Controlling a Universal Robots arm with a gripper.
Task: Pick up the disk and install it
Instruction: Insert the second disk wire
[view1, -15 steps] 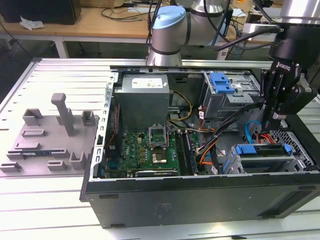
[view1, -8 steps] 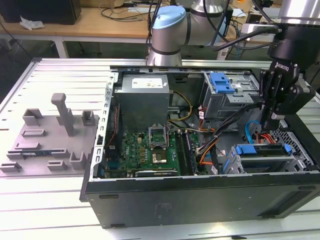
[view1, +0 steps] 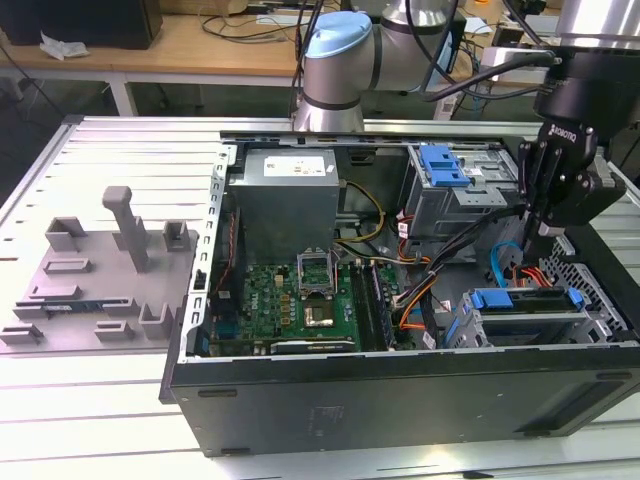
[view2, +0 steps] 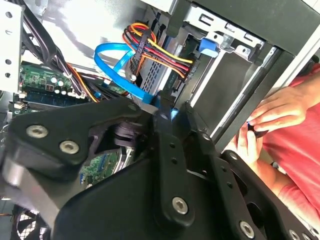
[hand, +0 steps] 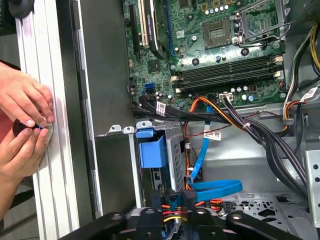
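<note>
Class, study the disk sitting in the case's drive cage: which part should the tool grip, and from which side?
Probably the blue carrier frame along the disk's exposed upper edge, coming from above: the drive cage walls in its other sides, leaving only that edge open.

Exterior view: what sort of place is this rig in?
Likely an electronics lab or workshop: an open computer case lies on a slatted metal table, with cable-strewn wooden benches behind.

My tool (view1: 540, 215) hangs at the exterior view's right, over a pocket crowded by a blue cable (view1: 500, 262) and red-orange wires (view1: 520, 272). The disk (view1: 527, 308) blocks below; the motherboard (view1: 300, 295) at centre lies open.
</note>
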